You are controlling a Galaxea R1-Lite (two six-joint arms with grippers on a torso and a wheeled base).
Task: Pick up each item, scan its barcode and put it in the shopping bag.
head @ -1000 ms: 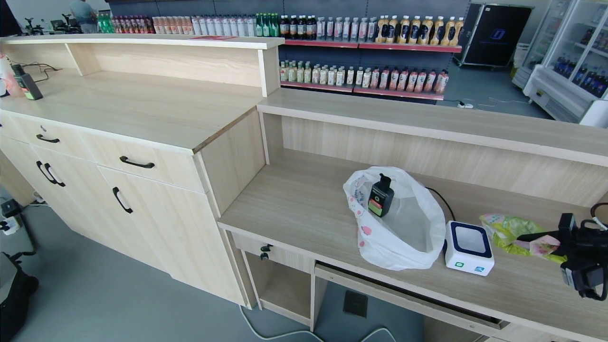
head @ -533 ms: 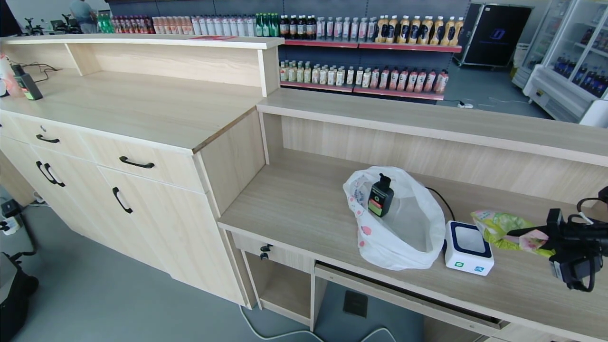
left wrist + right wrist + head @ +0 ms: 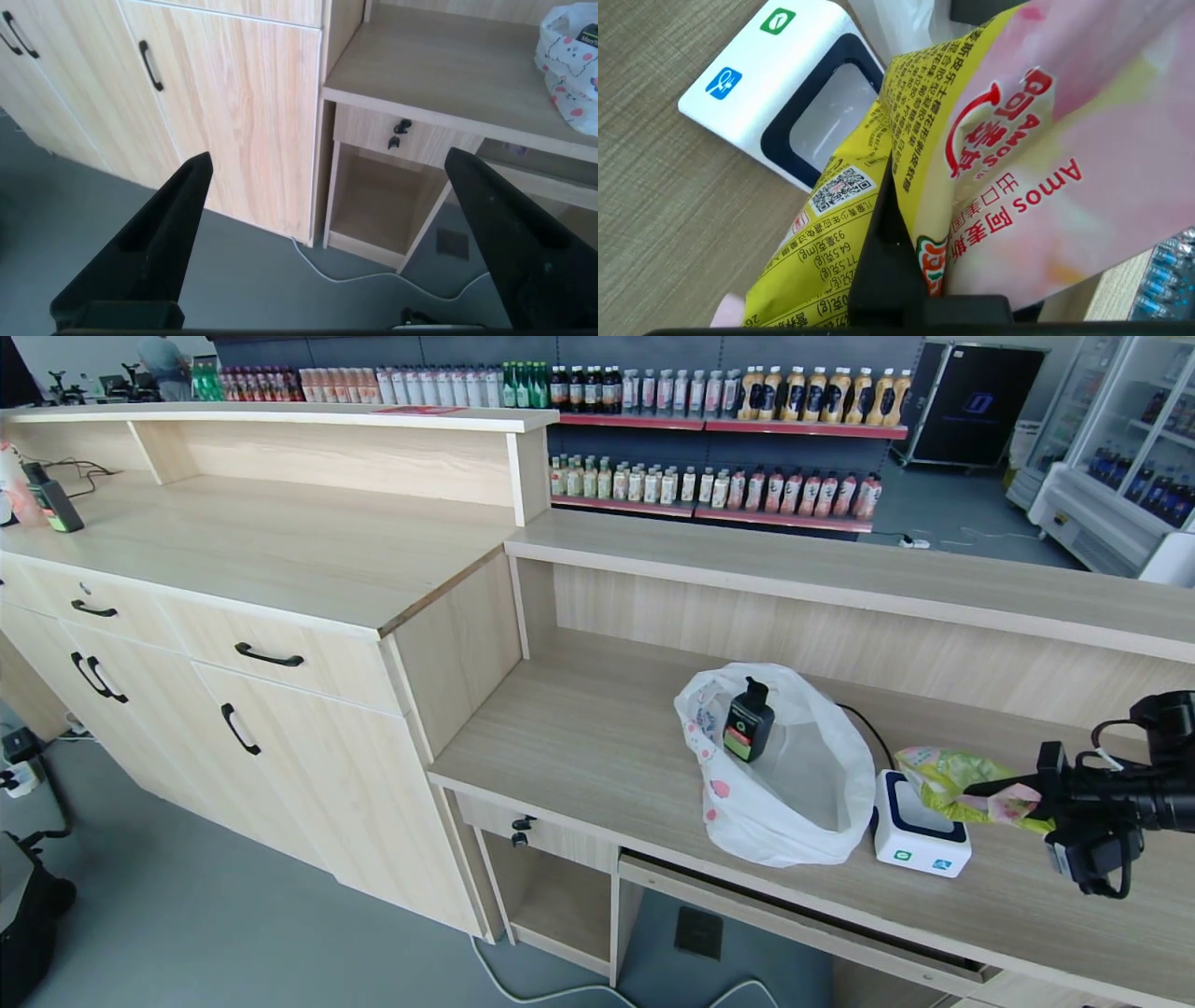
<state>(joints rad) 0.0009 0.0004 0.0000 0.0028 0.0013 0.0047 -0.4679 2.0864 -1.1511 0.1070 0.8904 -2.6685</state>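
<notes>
My right gripper [image 3: 1008, 791] is shut on a yellow-green and pink snack bag [image 3: 962, 780], holding it in the air with its far end over the white scanner [image 3: 920, 834] on the low counter. In the right wrist view the snack bag [image 3: 999, 177] hangs just above the scanner [image 3: 785, 103], its printed codes facing the camera. The white shopping bag [image 3: 780, 779] lies open to the scanner's left, with a dark pump bottle [image 3: 748, 721] standing inside. My left gripper [image 3: 327, 243] hangs open over the floor in front of the cabinets, holding nothing.
A black cable [image 3: 864, 723] runs behind the scanner. The counter's back wall [image 3: 840, 644] rises close behind the bag. A taller counter [image 3: 261, 551] and cabinet doors [image 3: 234, 103] stand on the left. Drink shelves [image 3: 709, 392] line the back.
My right gripper has carried the snack bag leftward, from beside the scanner to over its window. The shopping bag, bottle and scanner have not moved.
</notes>
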